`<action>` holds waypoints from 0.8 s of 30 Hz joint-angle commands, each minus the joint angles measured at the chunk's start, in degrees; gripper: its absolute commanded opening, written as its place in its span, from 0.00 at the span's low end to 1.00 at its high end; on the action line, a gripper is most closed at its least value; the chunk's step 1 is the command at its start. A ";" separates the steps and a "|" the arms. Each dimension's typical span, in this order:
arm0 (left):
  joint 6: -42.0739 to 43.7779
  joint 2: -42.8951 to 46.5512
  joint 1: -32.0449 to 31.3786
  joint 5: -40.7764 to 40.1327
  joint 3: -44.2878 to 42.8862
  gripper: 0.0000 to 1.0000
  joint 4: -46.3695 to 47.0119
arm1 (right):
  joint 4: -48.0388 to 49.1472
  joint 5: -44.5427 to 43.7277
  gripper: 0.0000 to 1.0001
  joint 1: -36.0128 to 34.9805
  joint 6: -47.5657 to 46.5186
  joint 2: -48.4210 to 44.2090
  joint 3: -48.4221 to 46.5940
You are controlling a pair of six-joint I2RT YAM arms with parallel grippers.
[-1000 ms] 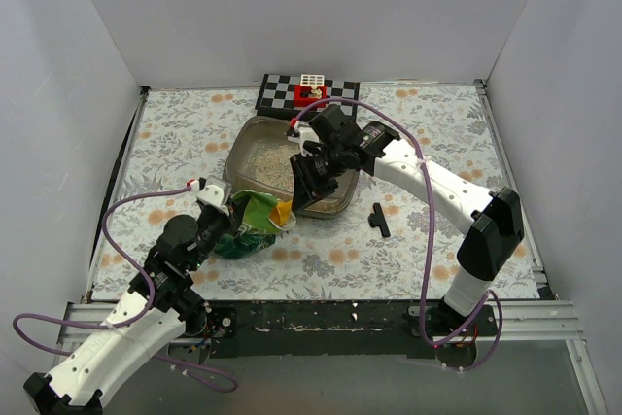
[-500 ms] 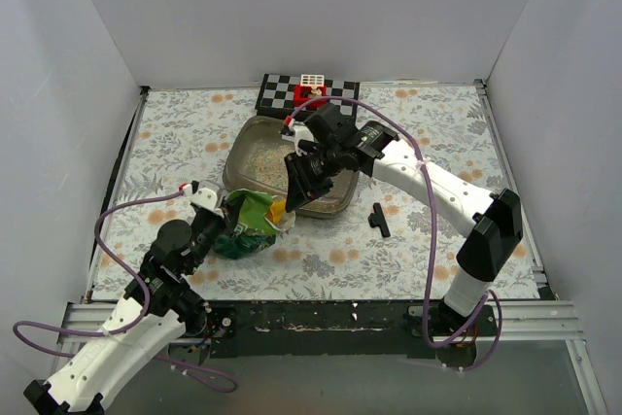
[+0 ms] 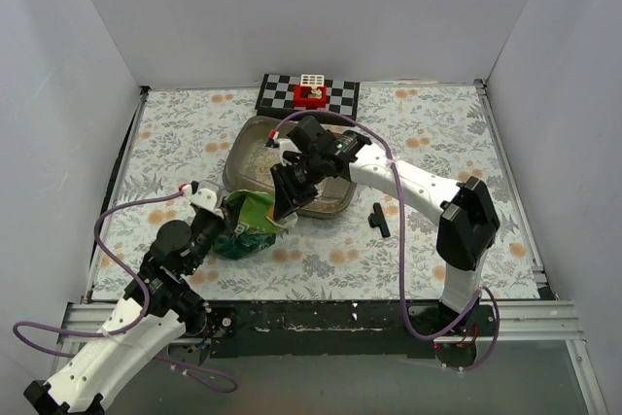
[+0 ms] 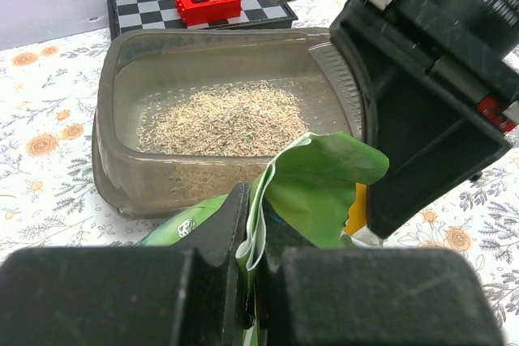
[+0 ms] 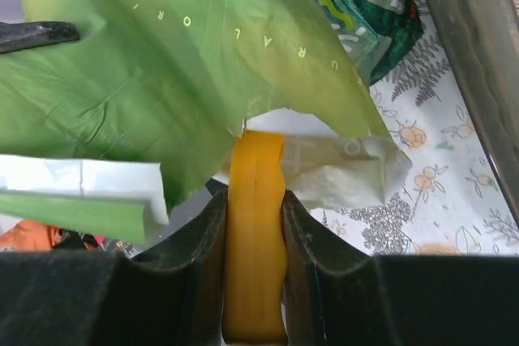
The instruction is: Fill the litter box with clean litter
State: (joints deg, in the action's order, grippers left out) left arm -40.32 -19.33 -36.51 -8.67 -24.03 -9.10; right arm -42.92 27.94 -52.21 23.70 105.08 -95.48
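The litter box (image 3: 255, 121) sits mid-table, with clean litter (image 3: 264, 164) spread thinly over its floor (image 4: 223, 119). In front of it lies a crinkly green bag (image 3: 245, 228). My left gripper (image 3: 222, 220) is shut on the bag's folded upper edge (image 4: 253, 232), holding the mouth up. My right gripper (image 3: 283, 201) is shut on the handle of a yellow scoop (image 5: 255, 232), and the scoop's front end goes into the bag's opening (image 5: 162, 70) and is hidden there. The right gripper's black body (image 4: 430, 111) hangs over the box's near right corner.
A black-and-white checkered board (image 3: 340, 96) with a small red box (image 3: 312, 94) on it lies behind the litter box. A small black T-shaped piece (image 3: 380, 220) rests on the floral cloth to the right. White walls close in on three sides.
My right arm has moved slightly left and toward me, keeping the yellow scoop at the bag's mouth. The left gripper has kept its hold on the bag.
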 commanded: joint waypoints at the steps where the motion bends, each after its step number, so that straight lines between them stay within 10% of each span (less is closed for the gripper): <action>1: -0.47 0.52 -0.14 1.28 -0.31 0.00 2.77 | 5.28 4.04 0.01 -1.14 1.34 1.97 5.03; 24: -0.29 -0.36 -0.23 4.10 0.12 0.00 3.30 | 70.76 26.54 0.01 -0.35 19.26 -0.84 31.14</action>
State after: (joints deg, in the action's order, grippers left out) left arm -40.29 -19.81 -36.60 -5.34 -23.18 -10.87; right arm 12.32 47.64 -51.42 38.15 107.70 -66.59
